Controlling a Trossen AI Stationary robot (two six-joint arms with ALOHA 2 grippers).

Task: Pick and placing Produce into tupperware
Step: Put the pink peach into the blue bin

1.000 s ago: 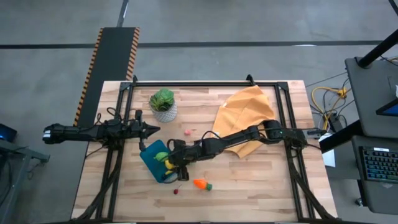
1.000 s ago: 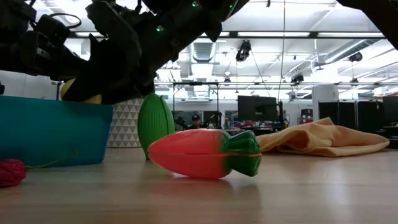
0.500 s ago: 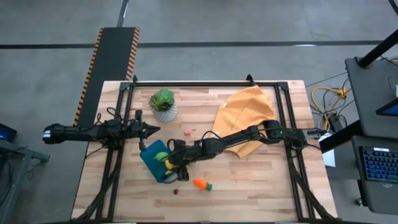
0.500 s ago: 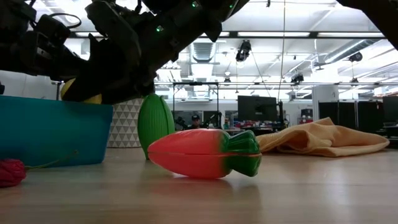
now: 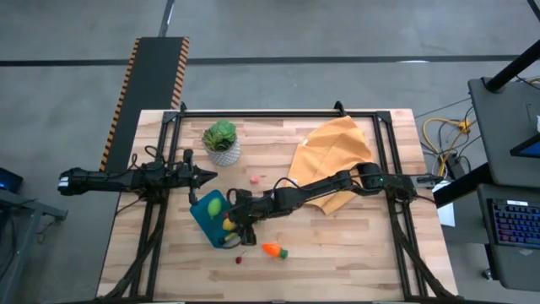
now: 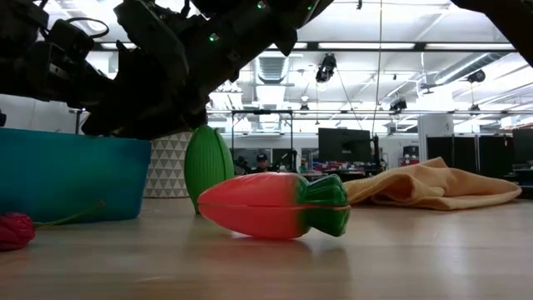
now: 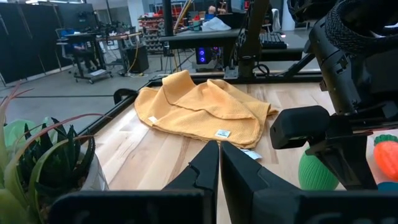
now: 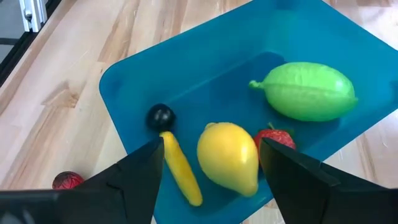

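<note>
The teal tupperware [image 5: 202, 221] [image 8: 205, 68] lies at the table's near left. It holds a green fruit [image 8: 308, 91], a yellow lemon [image 8: 228, 155], a red strawberry [image 8: 273, 138] and a thin yellow piece [image 8: 180, 169] with a dark ball [image 8: 160, 116] at its end. My right gripper [image 5: 229, 221] [image 8: 211, 149] hovers open over the tupperware's near end, its fingers either side of the lemon, which lies on the floor below. An orange carrot [image 5: 272, 249] [image 6: 271, 204] lies on its side on the table. My left gripper [image 5: 207, 176] [image 7: 219, 163] waits shut at the left.
A small red cherry [image 5: 239, 259] [image 6: 12, 229] lies near the tupperware's near corner, and a small red piece [image 5: 256, 178] lies farther back. A potted plant [image 5: 221, 141] stands at the far left. An orange cloth [image 5: 333, 160] lies crumpled at the far right.
The yellow fruit that showed under my right gripper, above the tupperware's rim in the low view, has dropped out of sight behind the wall into the tupperware. The gripper has let it go and kept its place.
</note>
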